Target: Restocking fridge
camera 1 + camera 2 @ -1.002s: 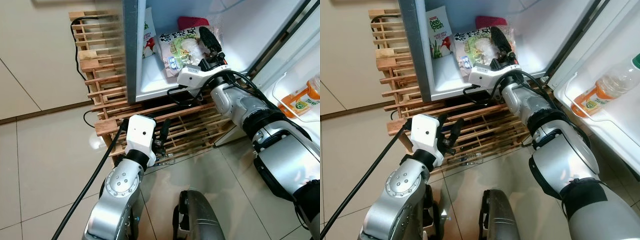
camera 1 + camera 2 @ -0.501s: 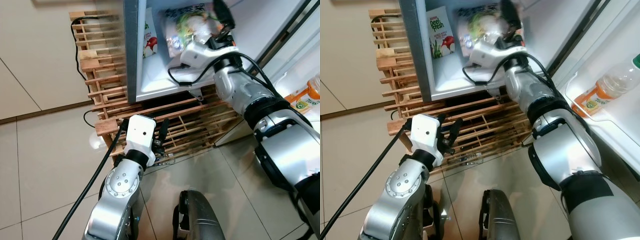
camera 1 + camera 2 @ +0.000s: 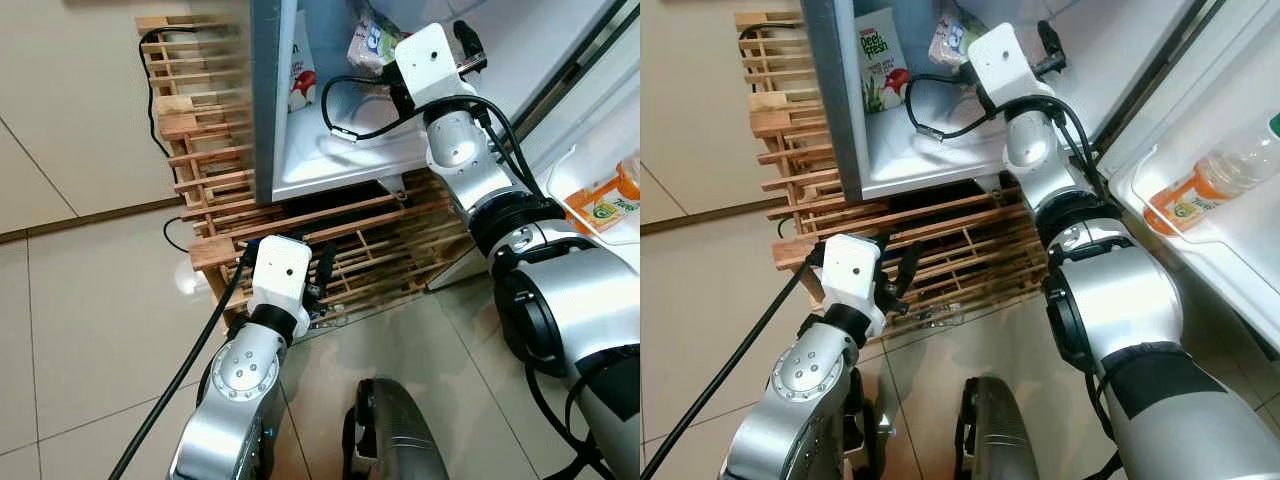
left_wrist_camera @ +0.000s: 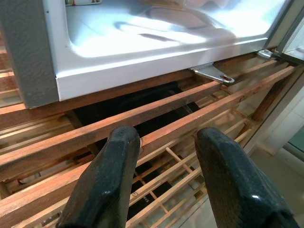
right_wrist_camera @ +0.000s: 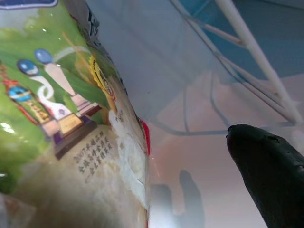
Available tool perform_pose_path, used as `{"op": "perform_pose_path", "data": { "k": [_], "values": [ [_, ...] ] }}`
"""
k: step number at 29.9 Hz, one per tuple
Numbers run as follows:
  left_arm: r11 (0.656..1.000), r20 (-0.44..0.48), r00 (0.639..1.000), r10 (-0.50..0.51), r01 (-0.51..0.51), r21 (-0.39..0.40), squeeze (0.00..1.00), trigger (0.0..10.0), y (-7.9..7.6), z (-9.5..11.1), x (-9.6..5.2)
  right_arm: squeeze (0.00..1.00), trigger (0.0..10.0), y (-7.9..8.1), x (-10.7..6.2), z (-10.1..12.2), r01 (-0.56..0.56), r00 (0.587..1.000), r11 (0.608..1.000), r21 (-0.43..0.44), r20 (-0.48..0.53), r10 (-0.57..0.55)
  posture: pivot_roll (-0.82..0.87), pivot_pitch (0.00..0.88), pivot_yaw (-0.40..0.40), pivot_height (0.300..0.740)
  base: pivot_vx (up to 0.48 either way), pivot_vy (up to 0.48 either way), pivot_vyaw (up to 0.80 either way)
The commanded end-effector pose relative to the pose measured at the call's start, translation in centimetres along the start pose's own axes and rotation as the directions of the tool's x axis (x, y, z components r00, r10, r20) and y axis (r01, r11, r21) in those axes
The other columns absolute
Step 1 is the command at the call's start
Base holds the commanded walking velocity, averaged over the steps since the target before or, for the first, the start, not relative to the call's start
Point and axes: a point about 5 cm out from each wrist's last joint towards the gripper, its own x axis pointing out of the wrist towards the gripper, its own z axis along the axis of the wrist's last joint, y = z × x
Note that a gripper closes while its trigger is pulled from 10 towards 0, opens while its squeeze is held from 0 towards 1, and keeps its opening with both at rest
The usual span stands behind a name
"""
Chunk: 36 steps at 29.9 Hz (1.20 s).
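food packet (image 3: 368,40) | green-white printed | raised inside fridge (image 3: 300,175)

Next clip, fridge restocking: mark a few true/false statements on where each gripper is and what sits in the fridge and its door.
1. The right gripper is inside the fridge, beside a green snack bag. True.
2. The left gripper is shut on a carton. False: its fingers are apart and empty, facing the wooden pallet.
3. An orange-labelled bottle lies in the door shelf. True.
4. The fridge stands directly on tiles. False: it stands on the pallet.
5. A juice carton stands inside the fridge. True.
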Motion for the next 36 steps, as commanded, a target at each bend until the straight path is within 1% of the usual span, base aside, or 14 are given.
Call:
{"op": "perform_pose_path", "data": {
  "k": [1, 7, 16, 18, 21, 23, 26, 29, 30, 31, 32, 33, 35, 36],
  "values": [
    [1.000, -0.013, 1.000, -0.019, 0.019, -0.010, 0.00, 10.0, -0.8, -0.3, 0.1, 1.00, 10.0, -0.4, 0.2, 0.3, -0.009, 1.000, 0.999, 0.050, 0.002, 0.009, 0.08, 0.262, -0.158, 0.652, 0.000, 0.000, 0.00],
    [1.000, -0.015, 1.000, -0.019, 0.018, -0.011, 0.00, 10.0, -0.9, -0.4, 0.0, 1.00, 10.0, 0.3, 0.5, 1.0, -0.071, 0.997, 0.969, 0.238, -0.008, 0.075, 0.08, 0.262, -0.158, 0.652, 0.000, 0.000, 0.00],
    [1.000, -0.018, 1.000, -0.013, 0.013, -0.008, 0.00, 10.0, -1.0, -0.4, 0.1, 1.00, 10.0, 2.0, 0.3, 2.0, -0.203, 0.979, 0.920, 0.335, 0.050, 0.198, 0.08, 0.264, -0.162, 0.652, 0.000, 0.000, 0.00],
    [1.000, -0.019, 1.000, -0.012, 0.012, -0.007, 0.00, 10.0, -1.0, -0.4, 0.1, 1.00, 10.0, 2.1, 0.3, 2.1, -0.201, 0.979, 0.904, 0.377, 0.051, 0.197, 0.08, 0.267, -0.163, 0.652, 0.000, 0.000, 0.00],
    [1.000, -0.018, 1.000, -0.010, 0.010, -0.004, 0.00, 10.0, -1.0, -0.3, 0.2, 1.00, 10.0, 2.1, 0.4, 2.1, -0.184, 0.981, 0.854, 0.487, 0.042, 0.188, 0.08, 0.267, -0.164, 0.652, 0.000, 0.000, 0.00],
    [1.000, -0.018, 1.000, -0.009, 0.009, -0.003, 0.00, 10.0, -1.0, -0.3, 0.2, 1.00, 10.0, 2.0, 0.5, 2.1, -0.167, 0.983, 0.806, 0.569, 0.033, 0.180, 0.08, 0.268, -0.166, 0.652, 0.000, 0.000, 0.00],
    [1.000, -0.018, 1.000, -0.006, 0.006, -0.001, 0.00, 10.0, -1.1, -0.3, 0.2, 1.00, 10.0, 1.6, 0.6, 1.9, -0.118, 0.988, 0.704, 0.700, 0.009, 0.156, 0.09, 0.271, -0.168, 0.652, 0.000, 0.000, 0.00],
    [1.000, -0.019, 1.000, -0.001, 0.001, 0.001, 0.00, 10.0, -1.1, -0.3, 0.2, 1.00, 10.0, 1.4, 0.7, 1.7, -0.074, 0.990, 0.605, 0.793, -0.016, 0.142, 0.09, 0.272, -0.171, 0.652, 0.000, 0.000, 0.00],
    [1.000, -0.019, 1.000, -0.001, 0.001, 0.001, 0.00, 10.0, -1.1, -0.3, 0.2, 1.00, 10.0, 1.4, 0.7, 1.7, -0.074, 0.990, 0.605, 0.793, -0.016, 0.142, 0.09, 0.272, -0.171, 0.652, 0.000, 0.000, 0.00],
    [1.000, -0.020, 1.000, 0.003, -0.003, 0.004, 0.00, 10.0, -1.2, -0.3, 0.2, 1.00, 10.0, 1.4, 0.7, 1.6, -0.049, 0.989, 0.531, 0.846, -0.032, 0.141, 0.09, 0.271, -0.174, 0.652, 0.000, 0.000, 0.00],
    [1.000, -0.021, 1.000, 0.004, -0.004, 0.005, 0.00, 10.0, -1.2, -0.3, 0.1, 1.00, 10.0, 1.4, 0.7, 1.6, -0.042, 0.989, 0.509, 0.860, -0.036, 0.142, 0.09, 0.271, -0.174, 0.652, 0.000, 0.000, 0.00],
    [1.000, -0.022, 1.000, 0.006, -0.006, 0.006, 0.00, 10.0, -1.2, -0.4, 0.1, 1.00, 10.0, 1.4, 0.7, 1.5, -0.030, 0.989, 0.460, 0.887, -0.042, 0.145, 0.09, 0.268, -0.177, 0.652, 0.000, 0.000, 0.00],
    [1.000, -0.022, 1.000, 0.010, -0.010, 0.009, 0.00, 10.0, -1.1, -0.4, 0.1, 1.00, 10.0, 1.5, 0.8, 1.5, 0.005, 0.987, 0.318, 0.948, -0.056, 0.151, 0.09, 0.268, -0.177, 0.652, 0.000, 0.000, 0.00],
    [1.000, -0.022, 1.000, 0.011, -0.011, 0.010, 0.00, 10.0, -1.1, -0.4, 0.1, 1.00, 10.0, 1.5, 0.9, 1.6, 0.016, 0.986, 0.265, 0.964, -0.059, 0.154, 0.09, 0.261, -0.176, 0.652, 0.000, 0.000, 0.00]
  ]
}}
